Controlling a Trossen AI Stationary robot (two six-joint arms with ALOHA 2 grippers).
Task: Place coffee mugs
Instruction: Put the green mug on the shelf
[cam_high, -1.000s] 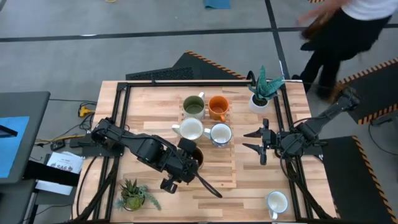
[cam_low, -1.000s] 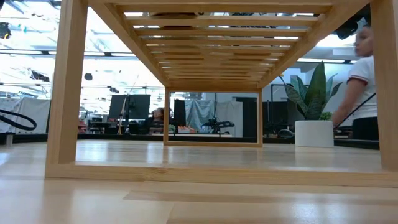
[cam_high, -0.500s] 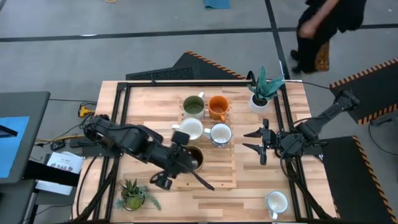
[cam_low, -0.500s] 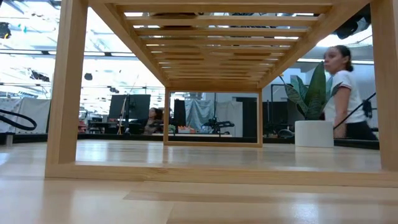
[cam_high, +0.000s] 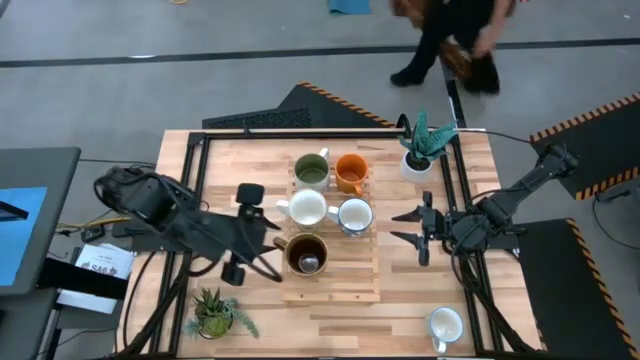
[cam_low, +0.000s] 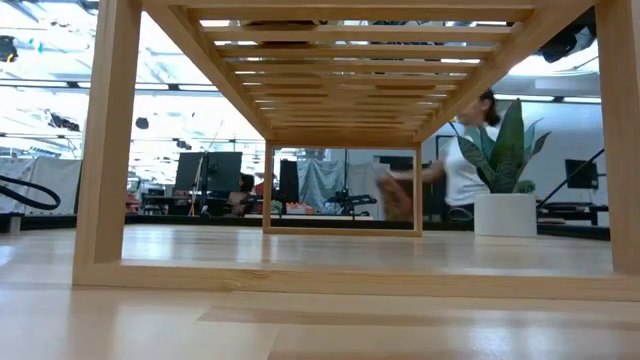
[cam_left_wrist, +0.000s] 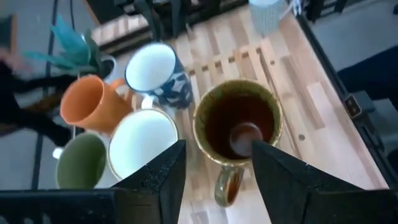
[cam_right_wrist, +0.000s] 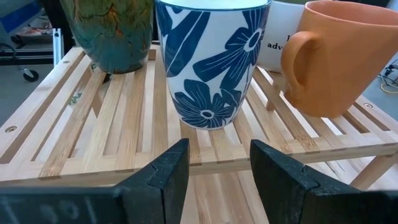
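Five mugs stand on a slatted wooden rack (cam_high: 330, 285): olive-green (cam_high: 312, 172), orange (cam_high: 350, 173), white (cam_high: 307, 208), white with blue flowers (cam_high: 355, 215) and dark brown (cam_high: 306, 254). A sixth, white mug (cam_high: 445, 325) stands on the table near its right near corner. My left gripper (cam_high: 266, 256) is open, just left of the brown mug (cam_left_wrist: 236, 124), whose handle (cam_left_wrist: 227, 183) points toward it without touching. My right gripper (cam_high: 405, 226) is open and hovers right of the rack, facing the blue-flowered mug (cam_right_wrist: 211, 68).
A white pot with a teal plant (cam_high: 420, 150) stands at the far right. A small spiky green plant (cam_high: 215, 312) sits at the near left. A black frame (cam_high: 200, 180) runs around the table. A person (cam_high: 450, 35) walks past beyond the far edge.
My left gripper has drawn back from over the dark brown mug toward the table's left edge. The mug stays upright on the rack's near part. The person has walked leftward along the far side.
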